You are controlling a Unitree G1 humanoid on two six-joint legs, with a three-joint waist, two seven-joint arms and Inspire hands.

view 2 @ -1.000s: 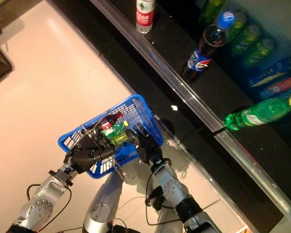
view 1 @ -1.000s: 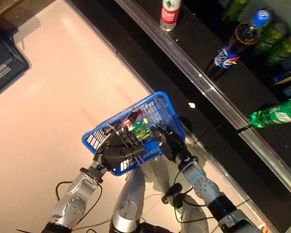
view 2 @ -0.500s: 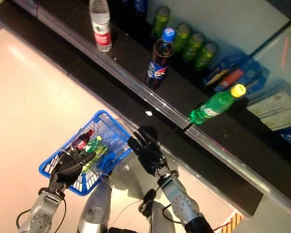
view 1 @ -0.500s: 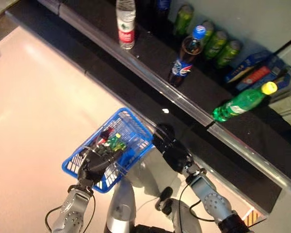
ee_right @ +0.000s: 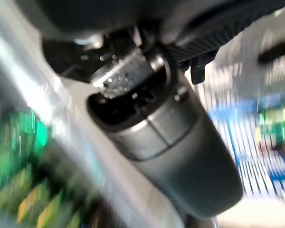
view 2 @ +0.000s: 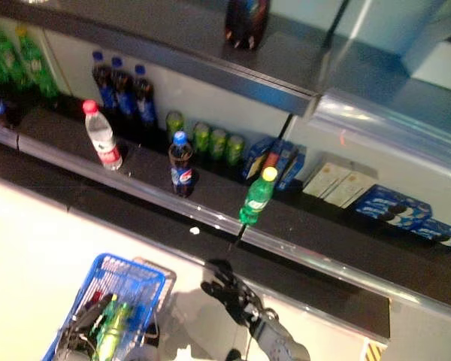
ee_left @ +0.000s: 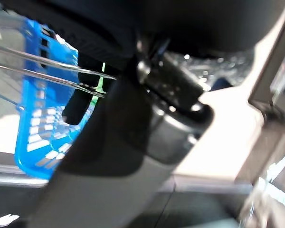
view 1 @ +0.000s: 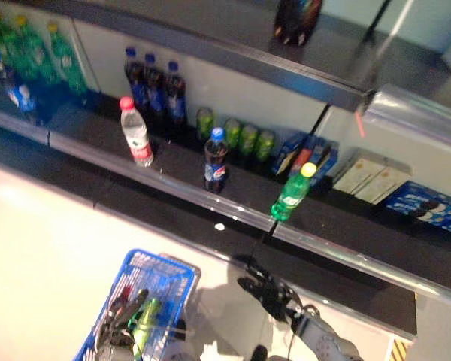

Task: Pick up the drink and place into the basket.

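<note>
**A:** Left eye view first: what are the fingers doing?

**B:** The right hand [view 1: 264,289] is held out low in front of the shelf with its fingers spread and straight, gripping nothing. I judge it is free so that it can take a bottle. The left hand [view 1: 119,331] sits at the near edge of the blue basket [view 1: 167,273]; its dark fingers look curled around the wire handle [ee_left: 47,64], though the hold itself is partly hidden. That keeps the basket up beside the body, mouth upward, ready to receive.

**A:** And the drink?

**B:** One green bottle [view 1: 144,322] already lies inside the basket, next to something red I cannot identify. On the lower shelf [view 1: 233,214], near the front rail, stand a clear water bottle with a red cap [view 1: 136,141], a cola bottle with a blue cap [view 1: 215,159] and a green bottle with a yellow cap [view 1: 291,192], well apart from one another. Behind them sit a row of green cans [view 1: 237,135], dark bottles [view 1: 154,86] and blue cartons [view 1: 304,154].

**A:** Which one is next?

**B:** I cannot tell; the yellow-capped bottle stands nearest above the open hand.
</note>
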